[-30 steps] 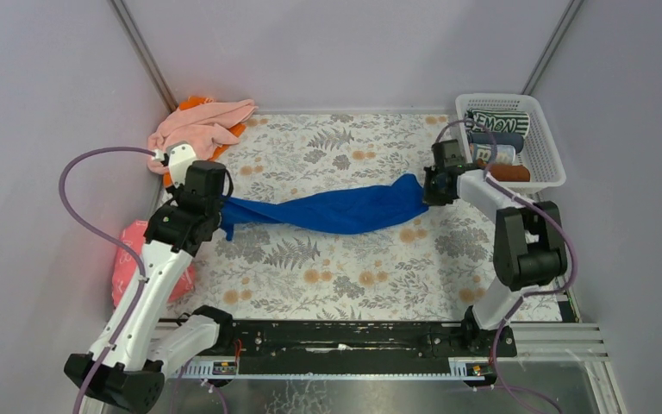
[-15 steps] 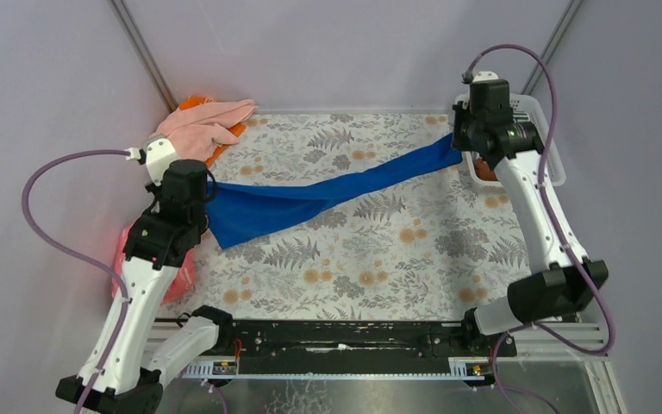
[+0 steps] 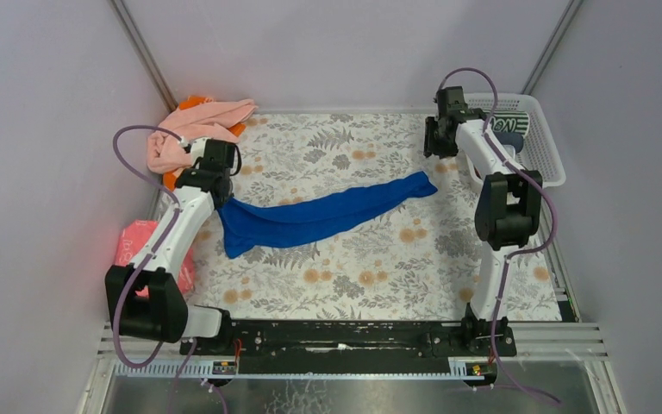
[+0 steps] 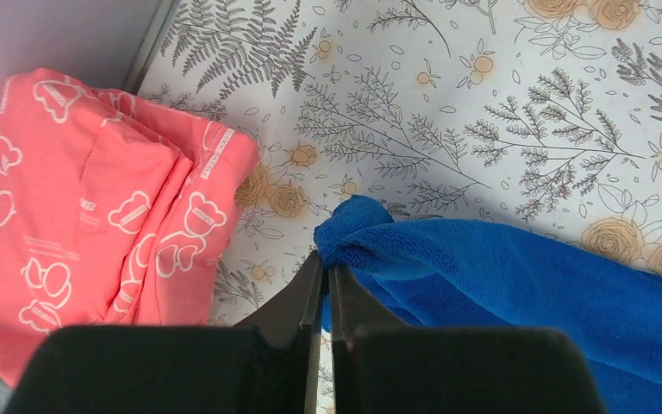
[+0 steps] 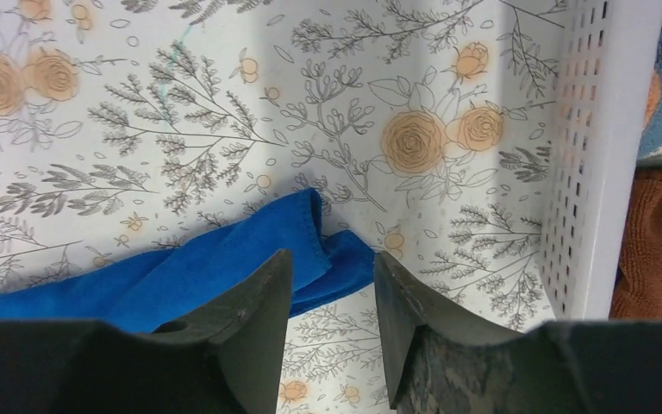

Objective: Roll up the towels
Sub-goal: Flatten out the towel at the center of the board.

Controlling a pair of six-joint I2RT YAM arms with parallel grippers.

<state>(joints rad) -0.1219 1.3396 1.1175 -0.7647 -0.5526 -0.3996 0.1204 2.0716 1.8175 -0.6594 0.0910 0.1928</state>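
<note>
A blue towel (image 3: 327, 216) lies stretched in a loose band across the flowered table, from front left to back right. My left gripper (image 3: 221, 198) is at its left end, well above the table. In the left wrist view the gripper (image 4: 327, 259) is shut on a corner of the blue towel (image 4: 526, 285). My right gripper (image 3: 438, 148) hovers open and empty above the towel's right end, beside the basket. In the right wrist view the gripper (image 5: 332, 257) is open, and the towel's end (image 5: 207, 267) lies on the table below it, untouched.
A white basket (image 3: 552, 147) at the back right holds rolled towels (image 3: 508, 125); its wall (image 5: 586, 155) is just right of my right gripper. A pink and orange towel pile (image 3: 194, 129) lies at the back left. A coral printed towel (image 3: 134, 246) lies by the left wall.
My right gripper has let go of the towel's right end and risen beside the basket. The towel has dropped flat onto the table. My left gripper moved down, still holding its end.
</note>
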